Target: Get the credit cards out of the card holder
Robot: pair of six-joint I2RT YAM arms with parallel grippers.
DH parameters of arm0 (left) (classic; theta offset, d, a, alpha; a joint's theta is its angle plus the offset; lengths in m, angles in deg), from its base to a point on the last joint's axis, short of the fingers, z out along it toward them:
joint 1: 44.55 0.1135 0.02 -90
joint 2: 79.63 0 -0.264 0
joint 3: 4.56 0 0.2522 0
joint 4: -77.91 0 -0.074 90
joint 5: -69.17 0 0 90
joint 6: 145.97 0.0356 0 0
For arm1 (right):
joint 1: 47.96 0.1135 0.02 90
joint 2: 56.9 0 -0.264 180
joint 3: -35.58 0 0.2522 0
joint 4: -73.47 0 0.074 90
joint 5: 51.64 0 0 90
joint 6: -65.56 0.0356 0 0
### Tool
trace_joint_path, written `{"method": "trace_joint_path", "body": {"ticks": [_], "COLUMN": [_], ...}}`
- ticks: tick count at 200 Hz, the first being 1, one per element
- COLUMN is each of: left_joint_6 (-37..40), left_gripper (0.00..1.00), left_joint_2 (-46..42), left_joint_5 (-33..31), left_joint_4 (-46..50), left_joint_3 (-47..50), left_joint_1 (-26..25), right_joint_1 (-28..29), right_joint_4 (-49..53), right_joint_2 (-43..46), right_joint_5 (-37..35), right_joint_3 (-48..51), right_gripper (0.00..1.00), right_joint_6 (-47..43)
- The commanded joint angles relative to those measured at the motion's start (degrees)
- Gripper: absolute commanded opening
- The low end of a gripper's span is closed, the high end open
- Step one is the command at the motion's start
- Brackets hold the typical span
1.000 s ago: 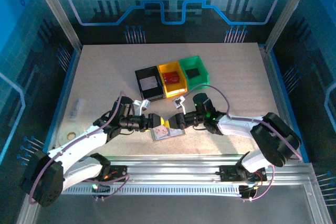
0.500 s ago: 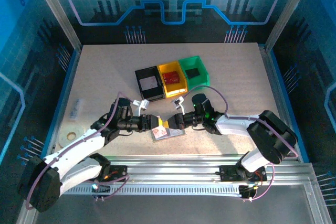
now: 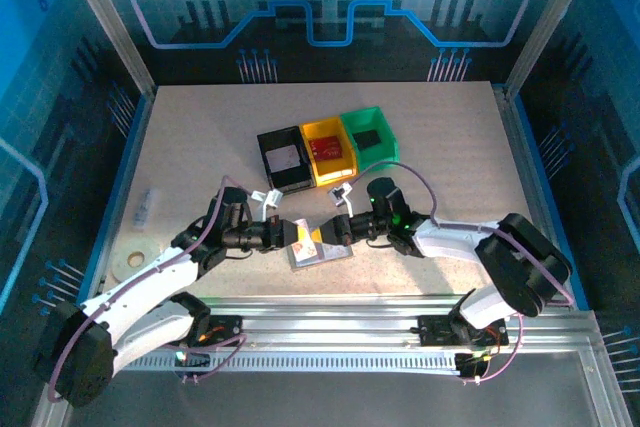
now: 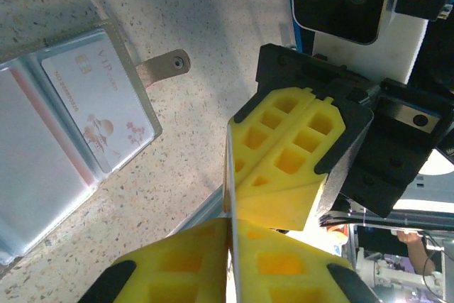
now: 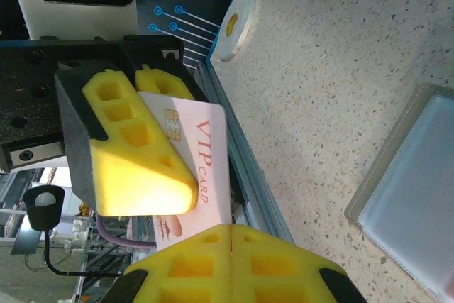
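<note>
We saw the credit card as a thin, whitish-pink rectangle with a gold chip and reddish "VIP" lettering. It was lifted off the bench, caught between the two end effectors. In the left wrist view it appeared edge-on, as a thin line.

The left end effector was closed on one end of the card, one yellow pad in front of its face and one behind. The right end effector was closed on the other end, the card running into the seam between its yellow pads. In the overhead view the two end effectors faced each other tip to tip, with the card between them.

The grey card holder lay open and flat on the bench just below and on the near side of the held card. Its pale see-through sleeves faced up and its snap strap stuck out to one side. A second credit card, whitish with a reddish flower print, sat in the sleeve nearest the strap.

Both arms reached inward low over the bench, forearms close to level, meeting near the middle of the front edge. Behind them stood a black bin, a yellow bin and a green bin in a row. A tape roll lay at the near left.
</note>
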Motion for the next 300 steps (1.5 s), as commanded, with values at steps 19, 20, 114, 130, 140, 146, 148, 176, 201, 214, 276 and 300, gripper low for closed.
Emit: {"method": "trace_joint_path", "body": {"ticks": [19,20,114,130,140,146,148,176,201,214,276,300], "left_joint_6": [0.09,0.04,-14.63,-15.66,-16.47,-17.31,-17.56,-19.80,-21.26,-22.13,-24.52,-25.56], "left_gripper": [0.00,0.00,0.00,0.00,0.00,0.00,0.00,0.00,0.00,0.00,0.00,0.00], "left_joint_2": [-1.61,-1.62,-9.72,-9.82,-9.96,-10.07,-10.16,-11.21,-12.91,-13.21,-13.98,-15.02], "left_joint_5": [-1.69,-1.76,-22.23,-26.73,-29.59,-31.06,-31.54,-37.91,-42.58,-43.96,-47.83,-48.71], "left_joint_4": [1.55,1.55,-4.51,-6.07,-7.23,-8.23,-8.76,-12.42,-13.94,-15.60,-21.05,-22.67], "left_joint_3": [0.10,0.15,4.07,4.33,4.79,5.20,5.39,7.22,8.69,9.74,12.84,14.54], "left_joint_1": [-0.30,-0.29,-3.96,-6.79,-8.17,-8.91,-9.18,-12.28,-13.93,-14.55,-17.95,-18.60], "right_joint_1": [-0.51,-0.56,0.72,3.66,5.44,6.83,7.20,11.23,13.80,15.00,17.44,17.69], "right_joint_4": [2.96,3.19,-0.01,-4.78,-6.54,-8.31,-8.90,-16.52,-21.13,-23.04,-36.14,-37.76], "right_joint_2": [3.19,3.41,13.26,12.48,11.86,11.33,11.09,8.04,5.59,3.90,-0.31,1.00], "right_joint_5": [-2.67,-2.92,-18.11,-21.39,-23.13,-24.92,-25.45,-29.90,-33.56,-34.24,-38.36,-42.02], "right_joint_3": [0.46,0.47,5.81,6.66,6.72,7.11,7.23,8.25,8.63,8.23,9.03,10.77], "right_gripper": [0.00,0.00,0.56,0.56,0.55,0.55,0.55,0.51,0.49,0.47,0.30,0.28], "right_joint_6": [-1.45,-1.51,7.59,10.74,12.26,13.66,14.11,18.60,20.79,21.26,18.70,17.15]}}
